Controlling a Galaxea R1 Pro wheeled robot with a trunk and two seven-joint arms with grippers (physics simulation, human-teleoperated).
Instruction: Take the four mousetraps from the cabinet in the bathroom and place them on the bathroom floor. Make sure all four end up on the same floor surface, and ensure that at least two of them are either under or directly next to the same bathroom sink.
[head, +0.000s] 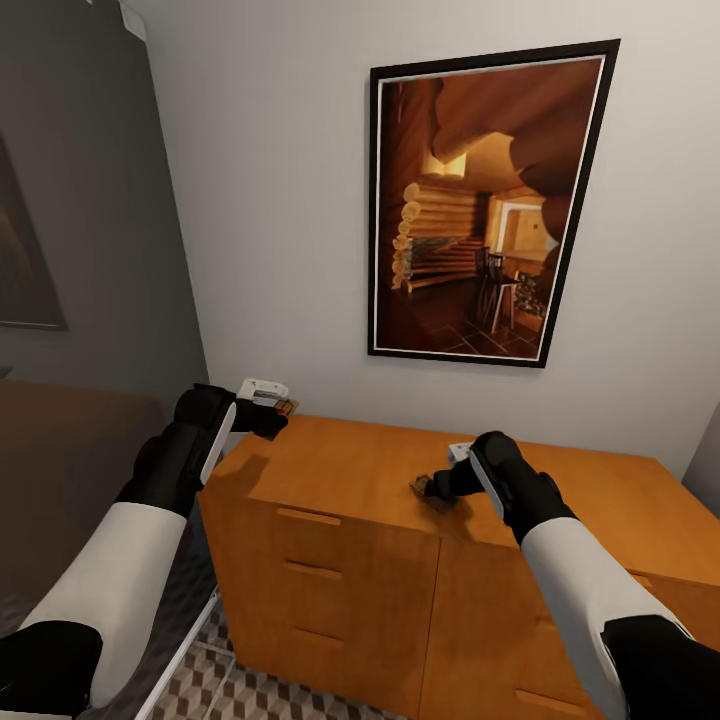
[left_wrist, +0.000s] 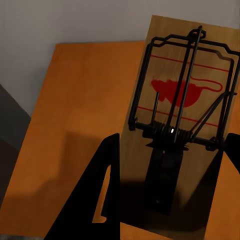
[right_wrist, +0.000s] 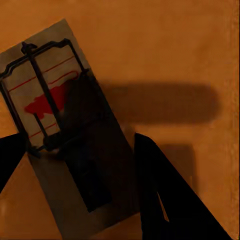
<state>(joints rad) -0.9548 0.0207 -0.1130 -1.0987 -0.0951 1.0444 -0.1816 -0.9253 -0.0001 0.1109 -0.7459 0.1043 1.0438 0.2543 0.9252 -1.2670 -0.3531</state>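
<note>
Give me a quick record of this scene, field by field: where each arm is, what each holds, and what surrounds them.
left gripper: above the cabinet's far left corner, jaws on either side of a mousetrap
right gripper: low over the cabinet top, jaws straddling a second mousetrap
second mousetrap state: appears to lie flat on the wood; whether gripped cannot be told
cabinet: orange-brown wood, drawers shut
wall: framed picture of a log interior
floor: cube-patterned tiles

Mousetrap (left_wrist: 180, 120) with red mouse print between dark left jaws, above orange-brown cabinet top (left_wrist: 80, 110), grey wall (left_wrist: 65, 20)
</note>
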